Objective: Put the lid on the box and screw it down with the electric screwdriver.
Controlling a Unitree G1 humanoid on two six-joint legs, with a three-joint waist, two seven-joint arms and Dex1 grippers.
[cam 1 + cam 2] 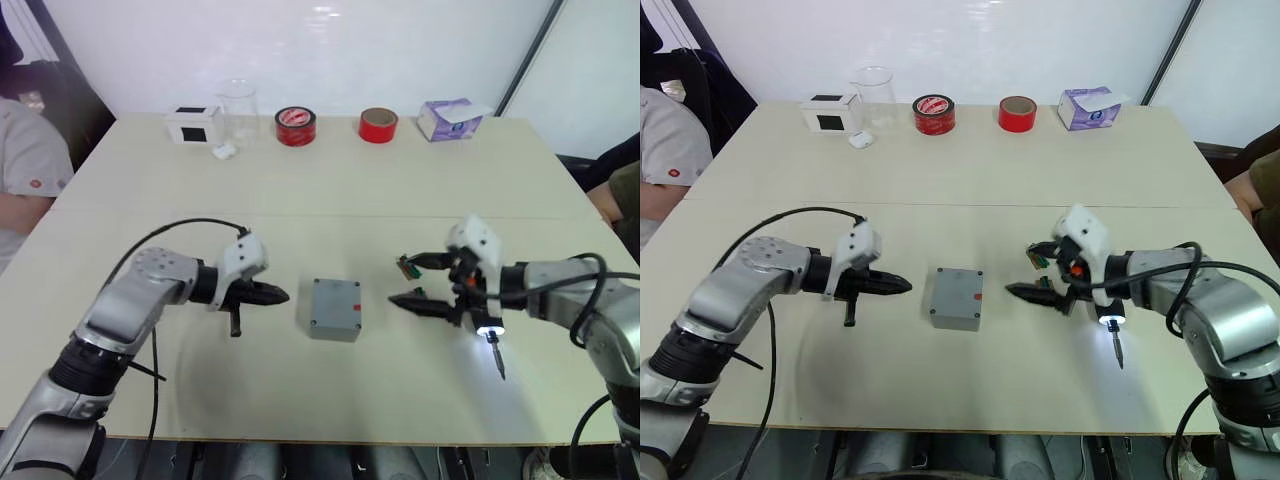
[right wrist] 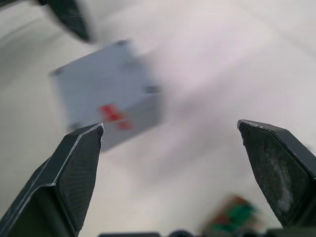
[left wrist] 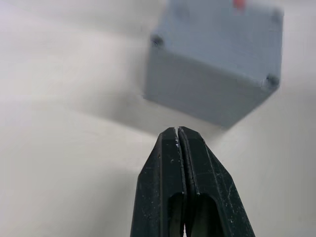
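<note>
Matt grey plastic box [image 1: 335, 309] w/ lid [image 1: 337, 298], smooth matt table [image 1: 400, 190], clear glass beaker [image 1: 238, 108].

grey box [image 1: 956, 298] mid table [image 1: 970, 190], lid [image 1: 958, 290] on top, red mark on its right edge; left gripper [image 1: 902, 285] fingers together, just left of box, not touching; right gripper [image 1: 1028, 274] fingers apart, right of box; screwdriver [image 1: 1113, 338] by right wrist, light on, bit pointing down; far edge: white box [image 1: 830, 114], clear cup [image 1: 873, 92], two red tape rolls [image 1: 934, 114], tissue box [image 1: 1088, 106]; person [image 1: 665, 145] at left

Head eyes look down; wrist views close on box [image 3: 217, 64].
</note>
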